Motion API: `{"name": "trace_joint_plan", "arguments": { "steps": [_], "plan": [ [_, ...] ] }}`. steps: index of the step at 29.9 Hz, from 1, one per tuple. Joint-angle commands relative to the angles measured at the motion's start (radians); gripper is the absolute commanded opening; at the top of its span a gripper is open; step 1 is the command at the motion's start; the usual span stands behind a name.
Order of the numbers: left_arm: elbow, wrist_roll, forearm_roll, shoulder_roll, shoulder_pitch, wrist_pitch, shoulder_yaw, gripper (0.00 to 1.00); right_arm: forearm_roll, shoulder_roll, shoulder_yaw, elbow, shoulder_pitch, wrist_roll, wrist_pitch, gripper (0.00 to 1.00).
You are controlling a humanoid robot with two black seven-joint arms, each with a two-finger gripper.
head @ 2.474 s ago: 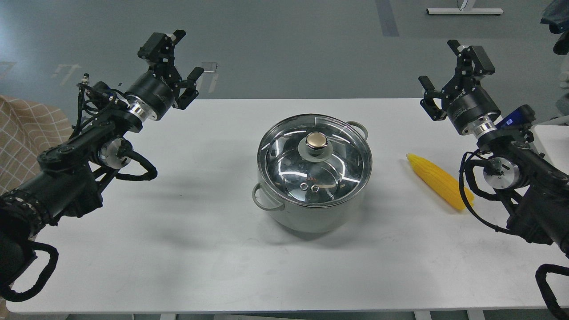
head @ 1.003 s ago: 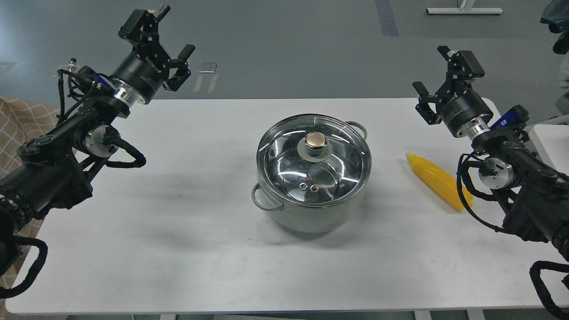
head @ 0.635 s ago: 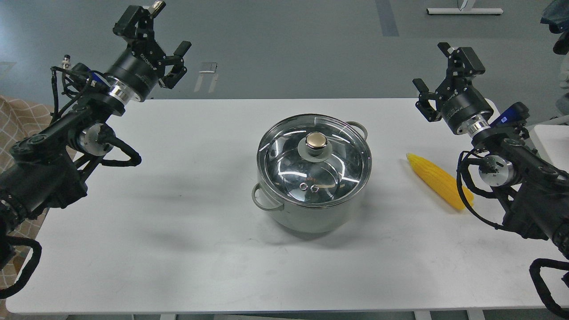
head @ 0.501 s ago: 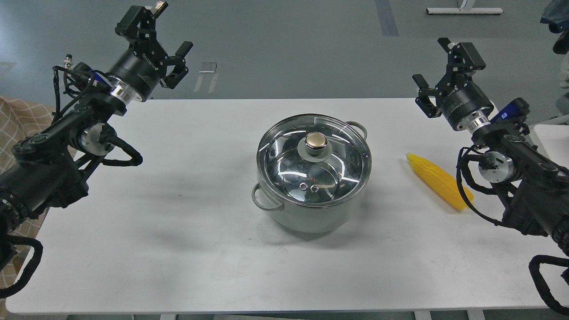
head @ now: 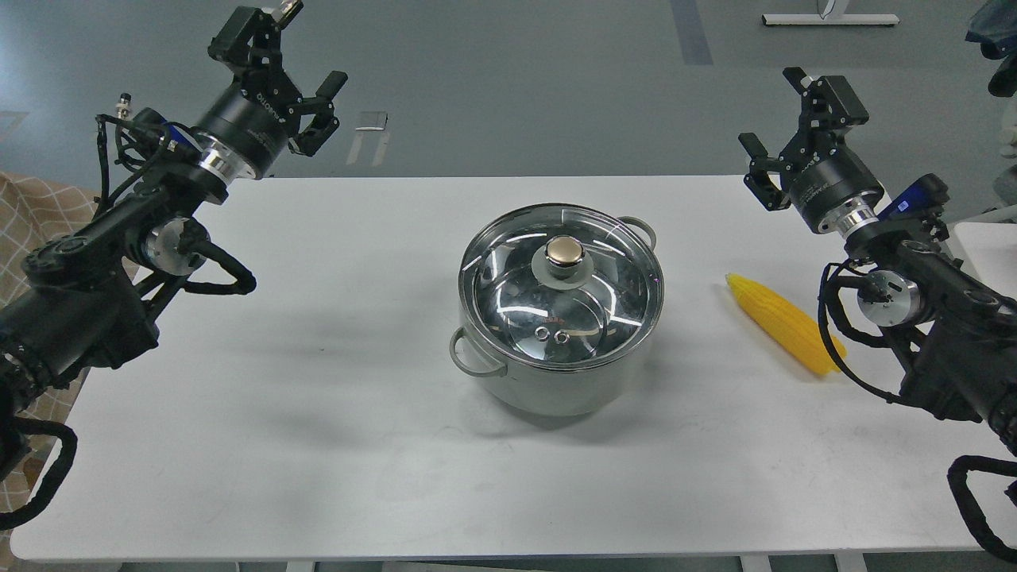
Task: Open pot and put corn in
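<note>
A lab or test room: a plain white table (head: 318, 445) stands on a bare grey floor (head: 516, 87), with a white stand's base (head: 830, 17) on the floor far behind the table.

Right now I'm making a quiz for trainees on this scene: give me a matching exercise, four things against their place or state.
Things:
1. corn
2. glass lid
3. left tool
4. pot

Place or state:
A. open, raised over the table's far left corner
B. middle of the table, closed
C. lying flat on the table, right of the pot
D. sitting on the pot's rim, gold knob up

Pairs: 1-C, 2-D, 3-A, 4-B
</note>
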Motion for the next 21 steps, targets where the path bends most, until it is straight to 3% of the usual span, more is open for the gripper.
{"name": "trace_joint_plan", "arguments": {
  "steps": [1, 7, 13, 18, 21],
  "plan": [
    [-0.071, 0.0, 0.187, 0.06, -0.083, 0.011, 0.0, 0.98, 0.0, -0.015, -0.002, 0.002, 0.0, 0.0, -0.001, 1.0],
    [-0.35, 0.0, 0.678, 0.134, -0.198, 0.12, -0.005, 0.98, -0.001, -0.018, -0.002, 0.002, -0.008, 0.0, -0.003, 1.0],
    [-0.572, 0.0, 1.15, 0.12, -0.211, 0.237, 0.004, 0.98, -0.001, -0.035, -0.002, 0.008, -0.014, 0.0, -0.004, 1.0],
    [-0.586, 0.0, 1.58, 0.039, -0.165, 0.347, 0.043, 0.98, -0.001, -0.064, -0.002, 0.014, -0.015, 0.0, -0.004, 1.0],
    [-0.577, 0.0, 1.717, -0.009, -0.141, 0.373, 0.067, 0.98, -0.001, -0.078, -0.002, 0.02, -0.017, 0.0, -0.004, 1.0]
  ]
}}
